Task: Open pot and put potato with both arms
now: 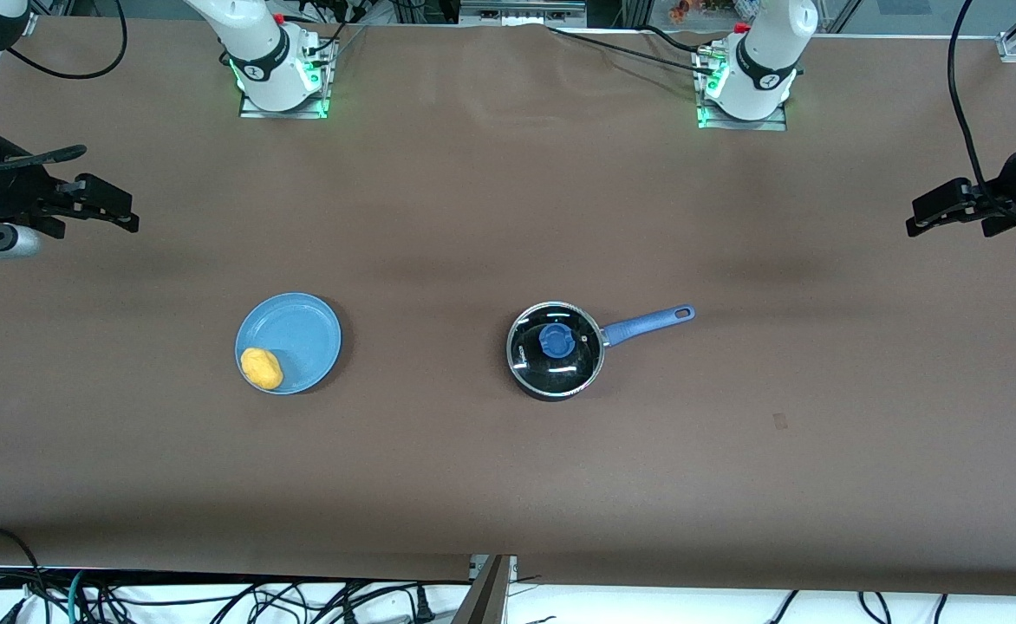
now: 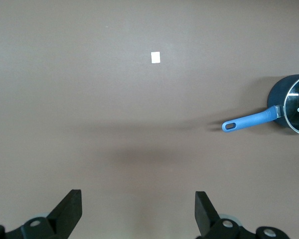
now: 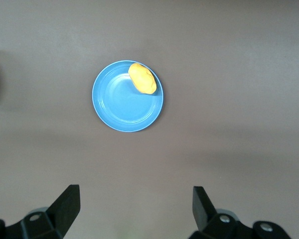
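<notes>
A: Front view first: where does the pot (image 1: 556, 350) sit?

B: On the brown table (image 1: 508, 468), about mid-table and toward the left arm's end, glass lid (image 1: 555, 345) closed on it with the blue knob (image 1: 556, 340) on top. Its blue handle (image 1: 648, 323) points toward the left arm's end of the table

A: And the potato (image 1: 262, 368)?

B: It lies on the light-blue plate (image 1: 300, 329), at the rim nearest the front camera. The plate sits toward the right arm's end, well apart from the pot

A: Where are the claws?

B: The left gripper (image 1: 915, 225) hangs over the left arm's end of the table, well apart from the pot. In the left wrist view its fingers (image 2: 70, 211) are spread wide with bare table between them, and the pot (image 2: 292, 102) shows only at the edge with the handle (image 2: 250, 121) reaching out from it. A small white tag (image 2: 155, 57) lies on the table there

A: The right one?

B: The right gripper (image 1: 131, 221) hangs over the right arm's end of the table, well apart from the plate. In the right wrist view its fingers (image 3: 67, 206) are also spread wide and grip nothing; the plate (image 3: 114, 104) and potato (image 3: 142, 78) lie clear of them
</notes>
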`<state>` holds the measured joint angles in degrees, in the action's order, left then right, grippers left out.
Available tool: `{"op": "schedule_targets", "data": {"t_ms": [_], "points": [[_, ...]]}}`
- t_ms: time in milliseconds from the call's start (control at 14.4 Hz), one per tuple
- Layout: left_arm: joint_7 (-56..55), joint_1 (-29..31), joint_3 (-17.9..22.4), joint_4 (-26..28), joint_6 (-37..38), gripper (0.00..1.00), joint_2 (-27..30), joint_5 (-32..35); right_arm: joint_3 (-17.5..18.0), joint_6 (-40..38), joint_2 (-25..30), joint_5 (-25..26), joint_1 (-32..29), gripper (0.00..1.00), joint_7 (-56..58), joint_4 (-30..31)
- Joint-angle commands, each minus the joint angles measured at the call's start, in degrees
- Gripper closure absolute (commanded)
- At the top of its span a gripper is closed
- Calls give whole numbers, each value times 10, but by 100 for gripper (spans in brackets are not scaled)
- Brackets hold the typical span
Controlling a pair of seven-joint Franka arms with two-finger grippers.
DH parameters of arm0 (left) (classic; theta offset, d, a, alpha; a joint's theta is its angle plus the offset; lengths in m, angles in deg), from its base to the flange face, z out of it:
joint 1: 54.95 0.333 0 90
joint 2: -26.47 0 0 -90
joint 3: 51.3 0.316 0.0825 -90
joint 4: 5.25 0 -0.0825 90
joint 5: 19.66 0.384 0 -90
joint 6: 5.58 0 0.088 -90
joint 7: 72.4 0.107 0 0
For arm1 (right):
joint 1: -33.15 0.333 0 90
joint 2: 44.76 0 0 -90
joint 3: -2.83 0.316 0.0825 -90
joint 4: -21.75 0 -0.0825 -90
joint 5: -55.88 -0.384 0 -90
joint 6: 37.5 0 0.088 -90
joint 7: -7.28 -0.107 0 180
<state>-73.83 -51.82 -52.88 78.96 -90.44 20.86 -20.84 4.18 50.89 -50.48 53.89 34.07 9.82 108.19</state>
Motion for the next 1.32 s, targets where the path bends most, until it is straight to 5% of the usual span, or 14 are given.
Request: {"op": "schedule_targets", "data": {"t_ms": [0, 692, 1246], "points": [[8, -1, 6, 10, -6, 0, 12, -4, 2, -4, 1, 7, 0, 0, 4, -3], [-30, -31, -3, 22, -28, 0, -24, -12, 4, -5, 2, 7, 2, 0, 3, -3], [-358, -135, -103, 14, -275, 0, -192, -3, 3, 7, 2, 21, 6, 0, -3, 8]]}}
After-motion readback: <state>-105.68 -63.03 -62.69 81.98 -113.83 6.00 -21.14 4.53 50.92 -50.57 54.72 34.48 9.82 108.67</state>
